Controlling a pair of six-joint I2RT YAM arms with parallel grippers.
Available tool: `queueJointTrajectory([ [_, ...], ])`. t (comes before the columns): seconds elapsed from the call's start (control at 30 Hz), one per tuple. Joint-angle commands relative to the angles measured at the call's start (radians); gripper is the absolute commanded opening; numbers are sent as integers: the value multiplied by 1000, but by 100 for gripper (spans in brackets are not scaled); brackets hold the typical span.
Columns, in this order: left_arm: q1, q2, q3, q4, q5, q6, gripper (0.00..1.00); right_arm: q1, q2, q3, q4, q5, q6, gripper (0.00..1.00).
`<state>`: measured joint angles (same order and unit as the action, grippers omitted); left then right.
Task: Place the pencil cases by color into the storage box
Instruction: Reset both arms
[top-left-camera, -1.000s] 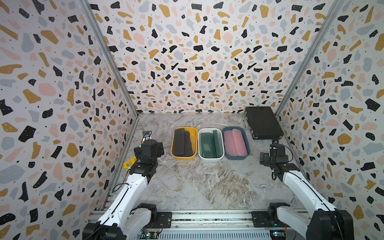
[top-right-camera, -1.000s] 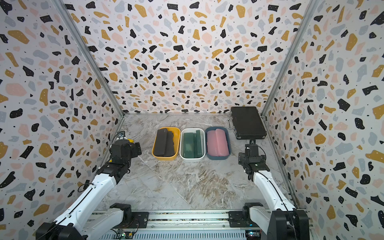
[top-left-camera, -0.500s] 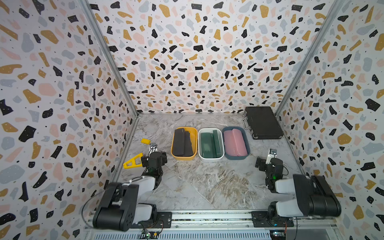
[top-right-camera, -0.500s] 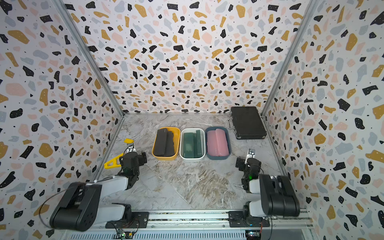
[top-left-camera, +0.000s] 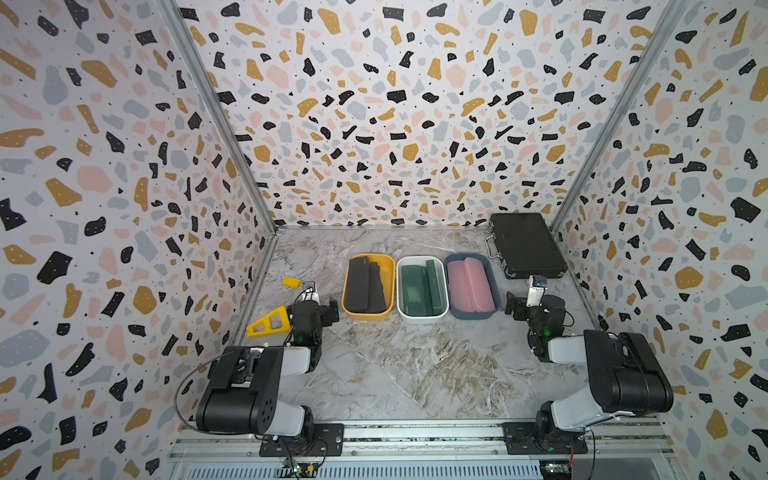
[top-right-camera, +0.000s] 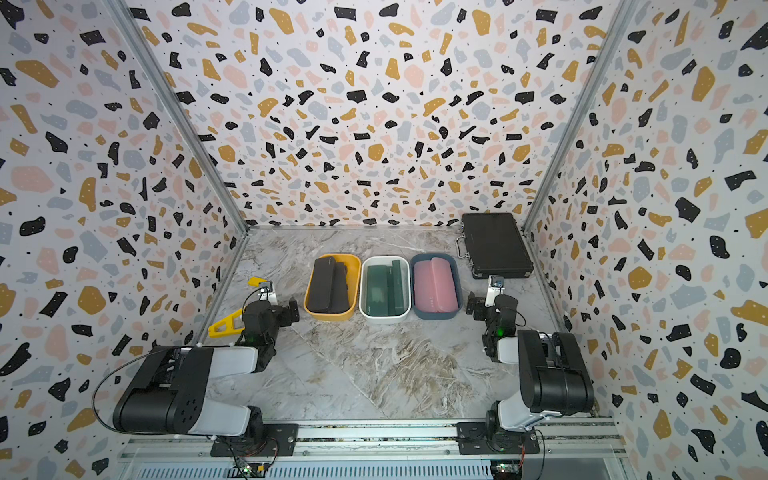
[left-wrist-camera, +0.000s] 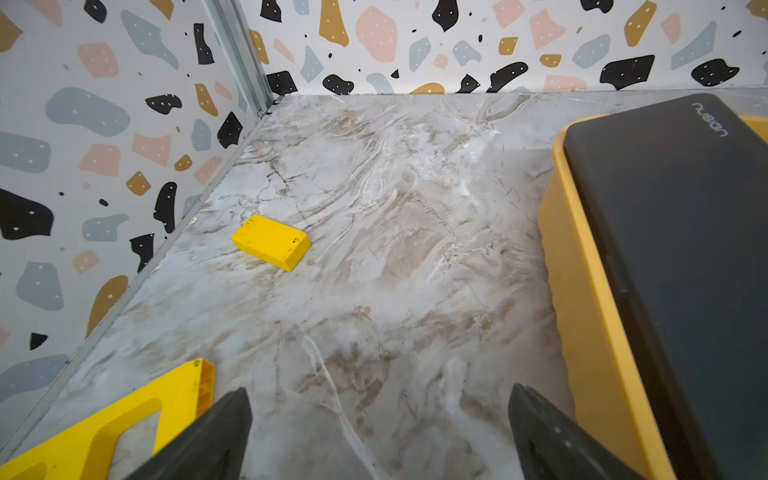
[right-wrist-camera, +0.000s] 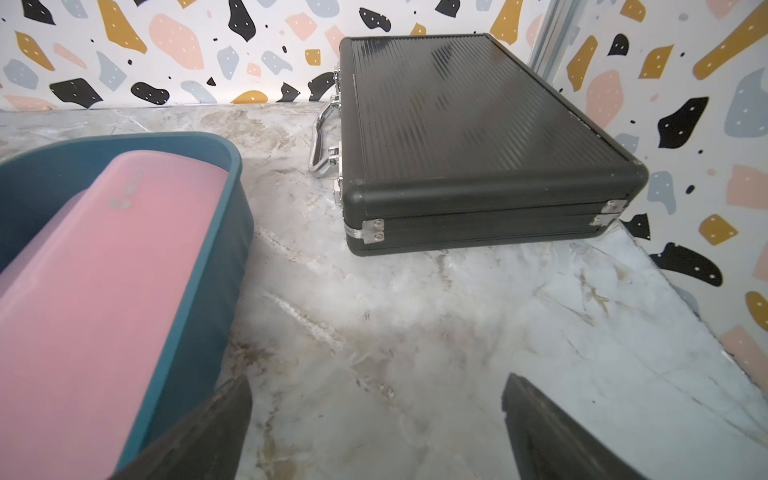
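Black ribbed briefcase, 1, lies ahead of my right pincer. 3 bins sit between it and my left pincer; both pincers gape wide, empty. Sorted inside lie black cases, green cases and pink cases, at least 2 of each showing. They look stiff, light, matte; I'd pinch across the narrow width, mid-length.

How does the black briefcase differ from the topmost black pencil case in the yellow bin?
Surface: the black briefcase is ribbed, with a metal handle and corner fittings; the black pencil case is smooth and matte, with rounded corners. Size: the briefcase is larger than the pencil case. Place: the briefcase lies on the table in the far right corner; the pencil case lies in the yellow bin. Both are black, flat and rectangular.
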<state>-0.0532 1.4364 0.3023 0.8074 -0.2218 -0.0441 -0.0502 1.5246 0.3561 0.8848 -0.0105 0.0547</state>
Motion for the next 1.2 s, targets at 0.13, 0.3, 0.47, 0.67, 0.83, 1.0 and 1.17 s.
queueJointTrajectory([
  [0.13, 3, -12, 17, 46, 16, 6, 100, 2, -12, -7, 3, 13, -1, 99],
  [0.3, 3, -12, 17, 46, 16, 7, 100, 2, -15, -4, -9, 14, -1, 99],
  [0.47, 3, -11, 17, 46, 15, 7, 100, 4, -8, 7, -21, 15, -5, 99],
  [0.67, 3, -12, 16, 46, 16, 6, 100, 6, -16, -2, -11, 14, -4, 99],
  [0.83, 3, -13, 17, 46, 16, 6, 100, 6, -14, -2, -11, 13, -4, 99],
  [1.0, 2, -11, 17, 46, 15, 7, 100, -3, -279, 99, -379, -91, -16, 99],
  [1.17, 3, -12, 17, 46, 16, 8, 100, 0, -632, 318, -728, -65, 30, 100],
])
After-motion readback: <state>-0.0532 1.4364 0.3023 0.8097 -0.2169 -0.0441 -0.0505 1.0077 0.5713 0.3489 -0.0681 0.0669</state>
